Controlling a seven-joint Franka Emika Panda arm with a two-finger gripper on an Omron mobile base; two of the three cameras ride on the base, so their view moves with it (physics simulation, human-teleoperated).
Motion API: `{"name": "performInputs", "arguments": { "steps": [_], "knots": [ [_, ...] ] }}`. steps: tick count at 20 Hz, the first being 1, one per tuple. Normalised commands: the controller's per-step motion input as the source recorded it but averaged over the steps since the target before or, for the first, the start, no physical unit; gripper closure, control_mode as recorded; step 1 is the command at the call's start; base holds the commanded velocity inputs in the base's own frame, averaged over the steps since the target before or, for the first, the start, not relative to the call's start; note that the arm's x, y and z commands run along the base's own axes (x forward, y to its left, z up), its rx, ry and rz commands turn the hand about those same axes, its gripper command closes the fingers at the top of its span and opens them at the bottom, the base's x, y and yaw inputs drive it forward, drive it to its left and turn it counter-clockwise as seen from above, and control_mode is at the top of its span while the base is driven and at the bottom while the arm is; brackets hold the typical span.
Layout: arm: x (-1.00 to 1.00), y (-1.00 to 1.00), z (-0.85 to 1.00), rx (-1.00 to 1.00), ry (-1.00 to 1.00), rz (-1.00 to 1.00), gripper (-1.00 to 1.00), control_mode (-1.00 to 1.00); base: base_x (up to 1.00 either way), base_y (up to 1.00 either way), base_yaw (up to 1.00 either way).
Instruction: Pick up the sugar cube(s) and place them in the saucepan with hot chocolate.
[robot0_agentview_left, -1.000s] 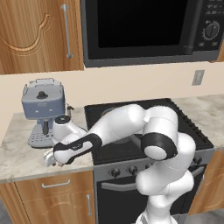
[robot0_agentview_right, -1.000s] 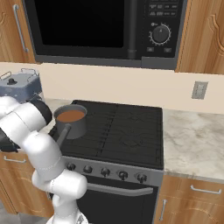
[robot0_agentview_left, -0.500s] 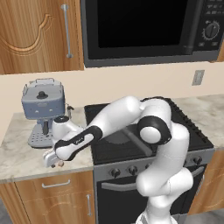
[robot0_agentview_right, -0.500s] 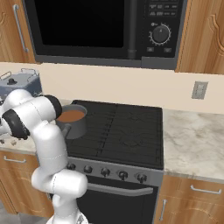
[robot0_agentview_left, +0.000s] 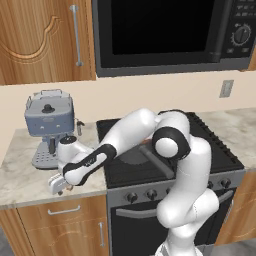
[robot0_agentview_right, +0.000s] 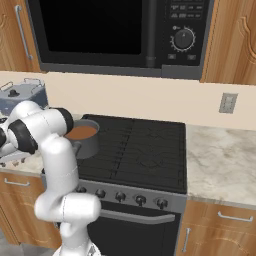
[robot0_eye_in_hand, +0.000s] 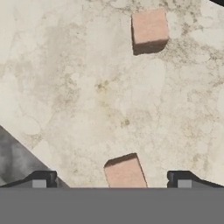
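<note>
In the left base view, the white arm reaches down and left from the stove (robot0_agentview_left: 200, 145) to the front edge of the marble counter (robot0_agentview_left: 22, 172), a pale, veined, matte slab over wooden drawers. The gripper (robot0_agentview_left: 59, 184) hangs low over that edge, just in front of the espresso machine (robot0_agentview_left: 49, 125), a blue-grey boxy body with a rounded knob on its lid and chrome rails on top. A speck of tan beside the hand may be a cube, too small to tell. The arm's forearm crosses the left part of the black glass-and-grate cooktop and hides the pan there. Above hang a dark microwave (robot0_agentview_left: 170, 35) and a wood cabinet door with a steel bar handle.

In the right base view, the saucepan with hot chocolate (robot0_agentview_right: 82, 137) stands on the stove's rear left burner: a short dark grey metal cylinder, smooth-walled, filled with flat brown liquid. The arm's white shoulder and dark joint stand just in front of it and cover its handle side. A grey wall outlet (robot0_agentview_right: 228, 103) sits above the right-hand counter.

In the hand view, two sugar cubes lie apart on the mottled cream stone. The far sugar cube (robot0_eye_in_hand: 149, 30) is a crisp tan block with a shaded side. The near sugar cube (robot0_eye_in_hand: 124, 172) sits between the two dark fingertips (robot0_eye_in_hand: 41, 178), which stand wide apart, touching nothing.
</note>
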Motion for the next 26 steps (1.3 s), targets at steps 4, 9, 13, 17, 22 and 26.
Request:
{"name": "performInputs", "arguments": {
  "steps": [4,9,13,17,22,26],
  "knots": [
    [0.00,0.00,-0.06,-0.01,0.00,0.00,-1.00,-1.00,0.00,0.00,0.00],
    [0.06,0.00,-0.03,-0.01,0.00,0.00,-1.00,-1.00,0.00,0.00,0.00],
    [0.09,0.00,-0.02,-0.01,0.00,0.00,-1.00,-1.00,0.00,0.00,0.00],
    [0.01,0.00,-0.02,-0.01,0.00,0.00,-1.00,-1.00,0.00,0.00,0.00],
    [0.00,0.00,-0.06,0.00,0.00,0.00,-1.00,-1.00,0.00,0.00,0.00],
    [0.00,0.00,-0.25,-0.02,0.00,0.00,-1.00,-1.00,0.00,0.00,0.00]
  ]
}}
